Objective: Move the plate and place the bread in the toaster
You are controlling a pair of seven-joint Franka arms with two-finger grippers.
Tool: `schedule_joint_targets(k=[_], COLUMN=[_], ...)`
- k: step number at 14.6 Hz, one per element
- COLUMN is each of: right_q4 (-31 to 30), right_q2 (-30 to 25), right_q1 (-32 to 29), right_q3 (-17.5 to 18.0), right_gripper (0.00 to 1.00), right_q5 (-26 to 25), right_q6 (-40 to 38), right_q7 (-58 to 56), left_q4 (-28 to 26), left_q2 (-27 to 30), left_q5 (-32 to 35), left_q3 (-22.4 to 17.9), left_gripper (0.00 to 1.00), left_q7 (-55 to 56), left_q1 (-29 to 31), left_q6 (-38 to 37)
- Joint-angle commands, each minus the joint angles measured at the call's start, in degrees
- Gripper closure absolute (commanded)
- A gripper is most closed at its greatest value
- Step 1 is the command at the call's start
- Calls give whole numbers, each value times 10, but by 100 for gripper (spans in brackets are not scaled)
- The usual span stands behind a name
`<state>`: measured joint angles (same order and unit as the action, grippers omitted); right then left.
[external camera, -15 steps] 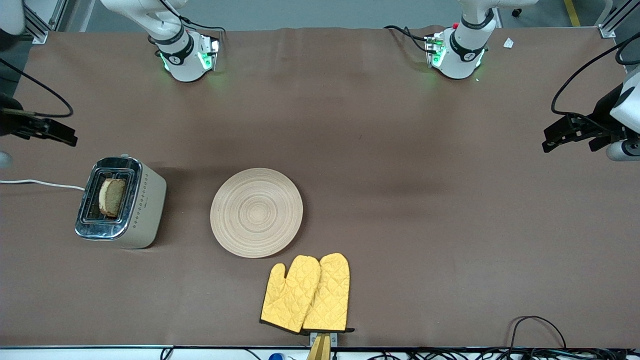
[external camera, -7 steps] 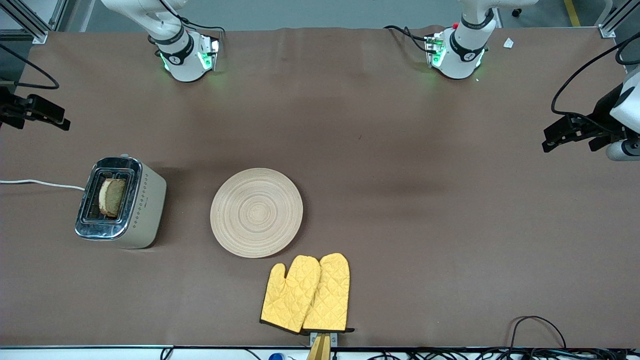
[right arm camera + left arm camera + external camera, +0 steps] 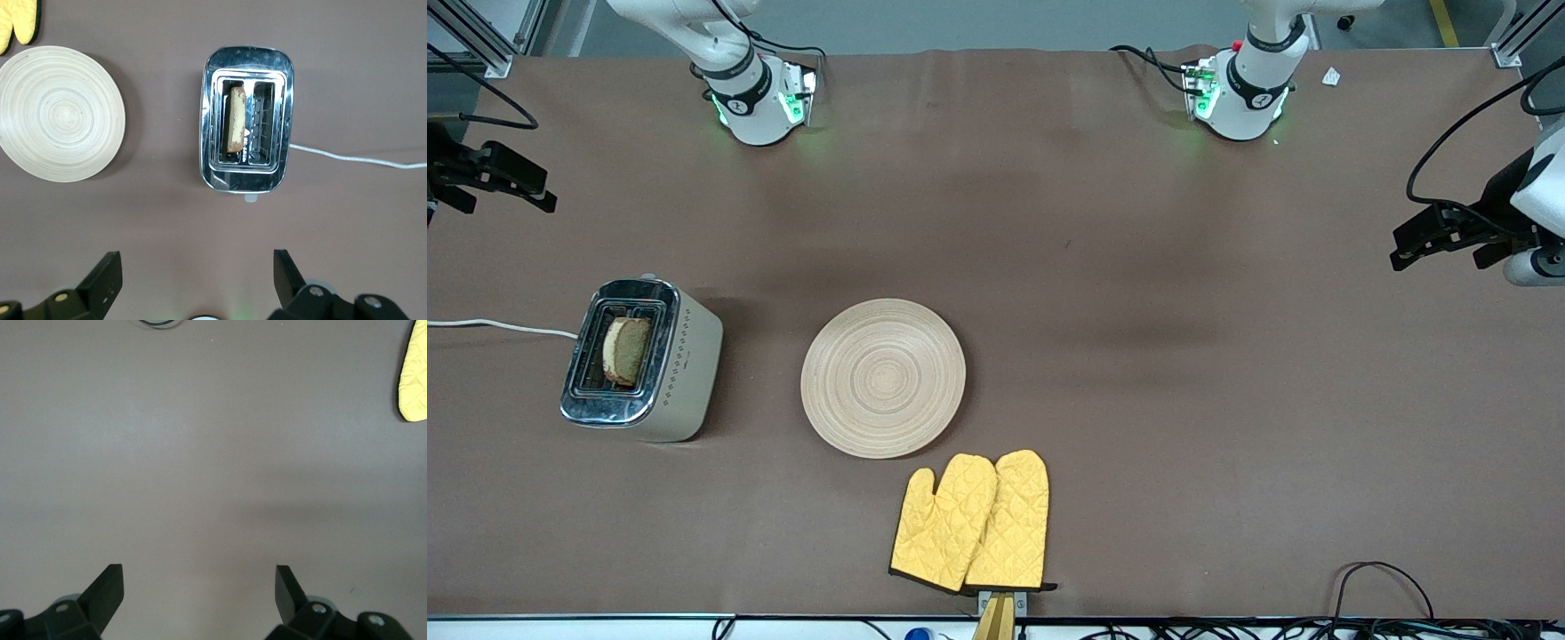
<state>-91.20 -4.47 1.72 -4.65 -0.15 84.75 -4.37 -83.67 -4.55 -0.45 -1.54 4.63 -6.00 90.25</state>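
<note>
— Two grippers, both spread wide, nothing between the fingers?
— Yes. Right gripper point(image 3: 535, 193) high at the frame's edge, over the table point(image 3: 1138, 267) at the right arm's end, well apart from the toaster point(image 3: 689, 356). Left gripper point(image 3: 1403, 249) at mid-height of the frame, over the left arm's end, well apart from everything.
— Bread point(image 3: 626, 349)?
— Standing on edge in the toaster's slot on the plate's side, crust poking above the chrome top.
— Plate point(image 3: 883, 378)?
— Flat and bare in the middle of the frame, beside the toaster, not touching. Yellow oven mitts point(image 3: 971, 522) just beside its rim, lower centre, nearer the camera. White cord point(image 3: 498, 326) trailing from the toaster off the frame's edge.
</note>
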Motion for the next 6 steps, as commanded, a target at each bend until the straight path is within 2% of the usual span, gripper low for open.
schedule_joint_targets(k=[1, 6], right_q4=[-24, -24], right_q2=[-19, -19], right_q1=[-20, -17], right_q3=[8, 16], right_gripper=[0, 0], right_q5=[12, 10], right_q6=[12, 9], right_q7=[-24, -20], left_q4=[7, 7], left_q2=[3, 3], left_q5=[0, 1], left_q3=[0, 0], left_gripper=[0, 0], left_q7=[11, 7], left_q1=[-1, -1], left_q6=[-10, -10])
